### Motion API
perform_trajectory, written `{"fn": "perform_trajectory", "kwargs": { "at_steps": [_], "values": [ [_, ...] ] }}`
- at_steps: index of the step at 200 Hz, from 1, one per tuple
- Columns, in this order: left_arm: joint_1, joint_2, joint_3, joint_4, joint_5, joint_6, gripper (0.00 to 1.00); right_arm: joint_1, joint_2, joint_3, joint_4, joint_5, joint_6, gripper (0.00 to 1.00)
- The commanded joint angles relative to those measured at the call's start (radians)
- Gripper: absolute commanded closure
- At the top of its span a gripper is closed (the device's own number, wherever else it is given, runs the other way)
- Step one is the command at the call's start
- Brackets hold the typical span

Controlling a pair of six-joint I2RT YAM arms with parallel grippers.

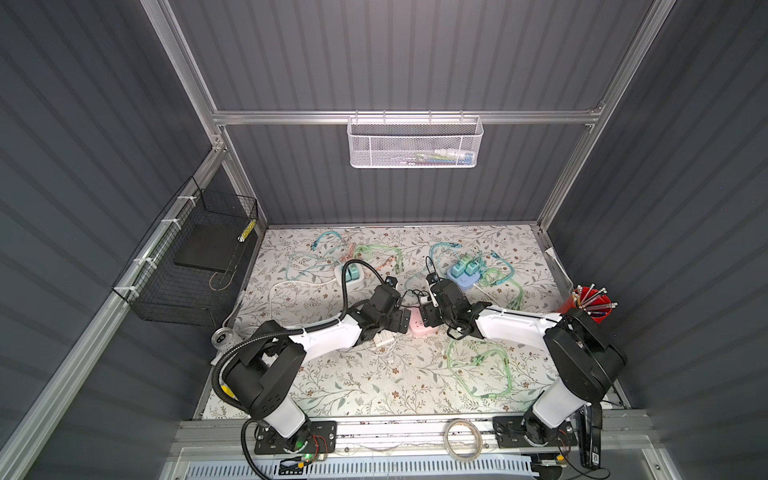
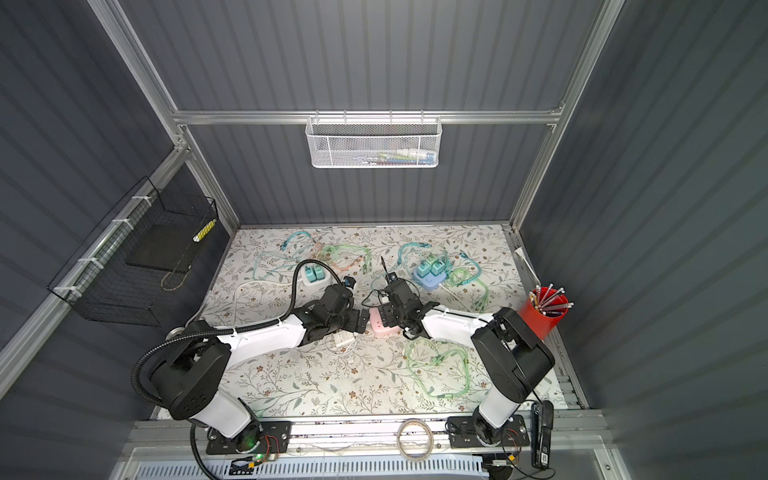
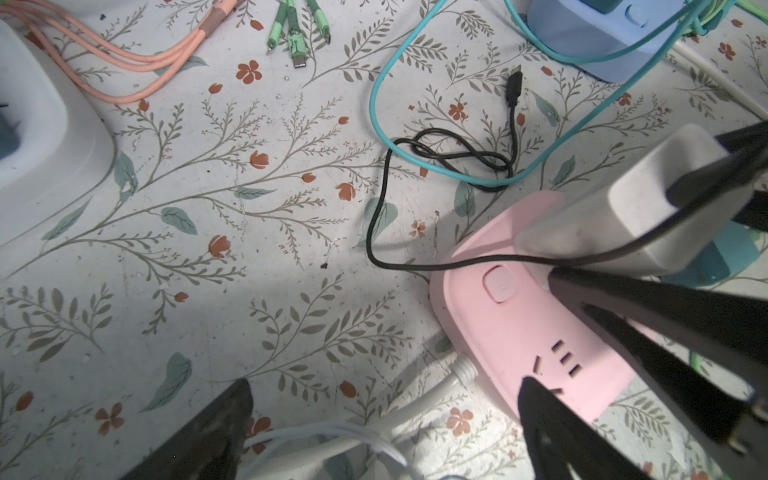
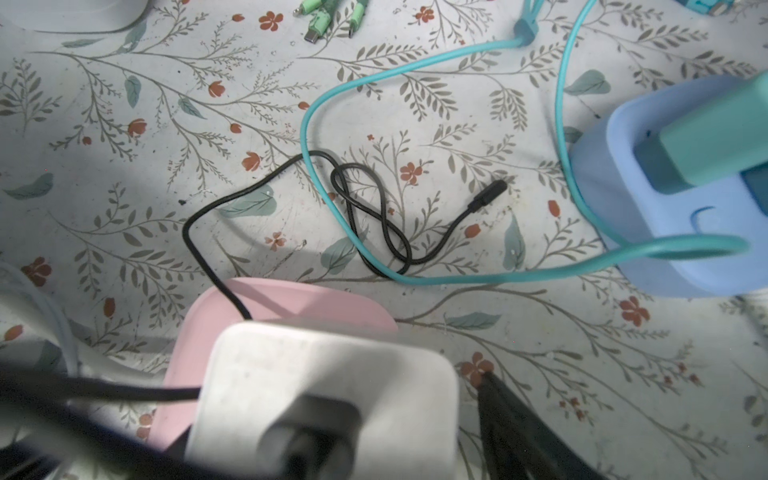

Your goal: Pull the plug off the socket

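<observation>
Pens point(image 1: 590, 299) in cup point(image 1: 566, 306); L end effector point(image 3: 380, 392) wide, R end effector point(image 1: 428, 316): plug point(image 4: 328, 374) grip unclear

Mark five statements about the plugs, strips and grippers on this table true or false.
1. The white square charger plug sits in the pink plastic power strip. True.
2. The plug's thin black cable ends in a loose connector on the floral tabletop. True.
3. The light blue power strip holds no plugs. False: two teal plugs stand in it.
4. The left gripper is shut. False: its jaws stand wide open at the pink strip's end.
5. The right gripper has a finger on either side of the white plug. True.
</observation>
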Motion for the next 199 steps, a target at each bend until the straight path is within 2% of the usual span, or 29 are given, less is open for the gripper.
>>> {"fn": "perform_trajectory", "kwargs": {
  "at_steps": [1, 124, 199],
  "values": [
    [-0.004, -0.015, -0.011, 0.005, 0.015, -0.01, 0.0, 0.002, 0.021, 0.028, -0.013, 0.002, -0.005, 0.22],
    [-0.015, 0.054, 0.021, 0.021, 0.066, -0.028, 0.0, -0.001, 0.041, 0.047, -0.017, -0.023, 0.019, 0.33],
    [-0.022, 0.08, 0.048, 0.02, 0.055, -0.028, 0.0, -0.003, 0.045, 0.059, -0.034, -0.038, 0.022, 0.51]
  ]
}}
